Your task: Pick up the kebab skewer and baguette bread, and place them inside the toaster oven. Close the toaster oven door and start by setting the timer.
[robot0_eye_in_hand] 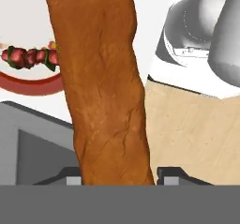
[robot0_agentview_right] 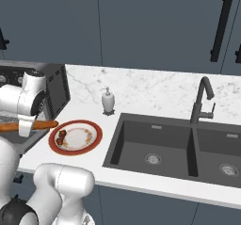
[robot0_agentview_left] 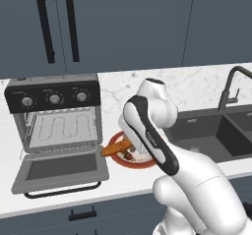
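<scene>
Baguette bread: showing rough, cracked matt crust. Countertop: showing polished veined marble. Sink: appearing matt dark. Toaster oven knobs: gleaming silvery metal; wire rack looking metallic.

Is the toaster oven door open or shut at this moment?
Open. The toaster oven door lies dropped flat in front of the toaster oven, bar handle toward the counter edge, leaving the wire rack exposed.

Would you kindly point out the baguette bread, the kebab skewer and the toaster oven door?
baguette bread (robot0_eye_in_hand: 105, 87): hand view, middle of the crust.
kebab skewer (robot0_eye_in_hand: 30, 58): hand view, red chunks on the plate.
toaster oven door (robot0_agentview_left: 59, 167): left base view, dark glass window.
</scene>
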Robot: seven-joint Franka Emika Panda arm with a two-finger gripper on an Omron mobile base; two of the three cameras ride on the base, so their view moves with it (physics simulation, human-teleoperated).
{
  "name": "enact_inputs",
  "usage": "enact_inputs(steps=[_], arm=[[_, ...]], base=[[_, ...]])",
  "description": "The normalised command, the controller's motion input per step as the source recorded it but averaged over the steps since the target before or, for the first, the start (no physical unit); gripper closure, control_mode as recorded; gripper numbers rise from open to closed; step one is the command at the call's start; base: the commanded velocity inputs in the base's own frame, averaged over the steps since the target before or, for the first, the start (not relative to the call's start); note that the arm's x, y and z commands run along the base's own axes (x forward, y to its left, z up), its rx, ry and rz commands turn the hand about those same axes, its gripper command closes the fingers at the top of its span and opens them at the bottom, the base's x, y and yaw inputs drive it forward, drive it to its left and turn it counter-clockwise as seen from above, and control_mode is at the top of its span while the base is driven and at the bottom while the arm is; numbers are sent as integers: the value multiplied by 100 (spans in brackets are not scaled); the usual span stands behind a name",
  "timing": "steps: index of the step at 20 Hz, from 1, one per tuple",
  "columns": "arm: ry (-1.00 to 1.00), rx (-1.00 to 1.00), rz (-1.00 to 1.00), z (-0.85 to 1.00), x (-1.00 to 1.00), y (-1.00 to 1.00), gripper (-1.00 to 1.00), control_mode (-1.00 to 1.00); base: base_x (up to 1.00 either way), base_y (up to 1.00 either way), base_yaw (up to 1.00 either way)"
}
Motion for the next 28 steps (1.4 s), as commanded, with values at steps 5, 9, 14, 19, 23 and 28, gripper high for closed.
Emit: enact_inputs(steps=[5,9,14,19,23,28], arm=[[-8,0,-20,36,26,100,100,-100],[-2,0,-10,3,49,97,100,-100],[-2,0,1,1,29,65,100,-100],[-11,-1,8,0,25,59,100,-100],[-10,-2,0,-1,56,62,100,-100],[-6,0,0,-2,62,34,100,-100]], base=[[0,0,0],[0,0,0],[0,0,0],[0,0,0],[0,0,0],[0,0,0]])
